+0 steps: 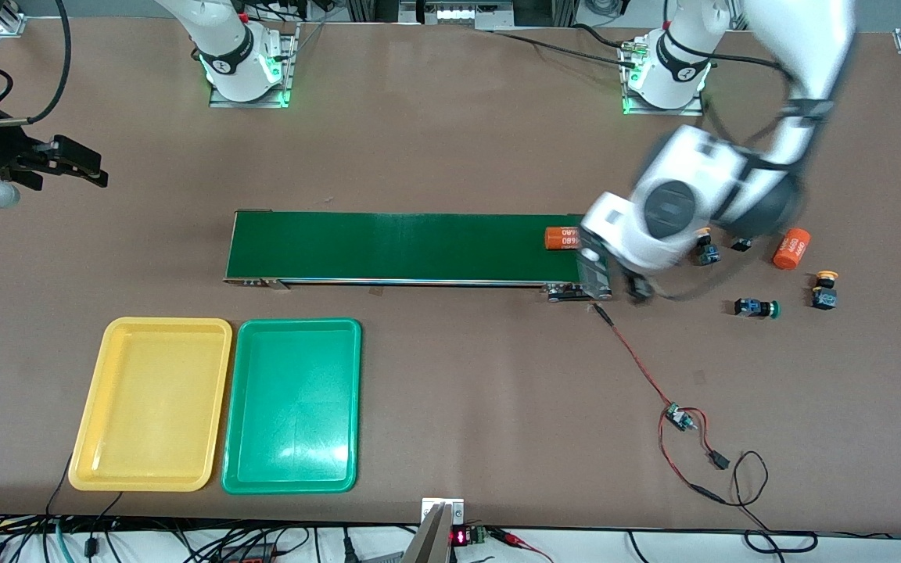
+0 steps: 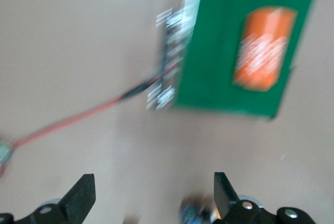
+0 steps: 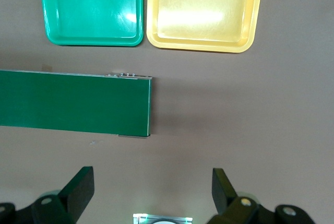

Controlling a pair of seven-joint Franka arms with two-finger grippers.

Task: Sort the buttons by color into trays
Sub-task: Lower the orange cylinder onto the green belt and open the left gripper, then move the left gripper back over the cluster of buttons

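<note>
We see a robotics lab: two white arm bases [image 1: 243,62] bolted to a brown tabletop [image 1: 450,141], loose red wiring [image 1: 638,363], a dark green conveyor belt [image 1: 396,246].

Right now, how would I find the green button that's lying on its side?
Start at the long dark green conveyor belt and go to the left arm's end of the table. The green button lies on the bare tabletop there, nearer the front camera than the orange cylinder. It alone lies tipped over with a green cap; the button beside it has a yellow one.
</note>
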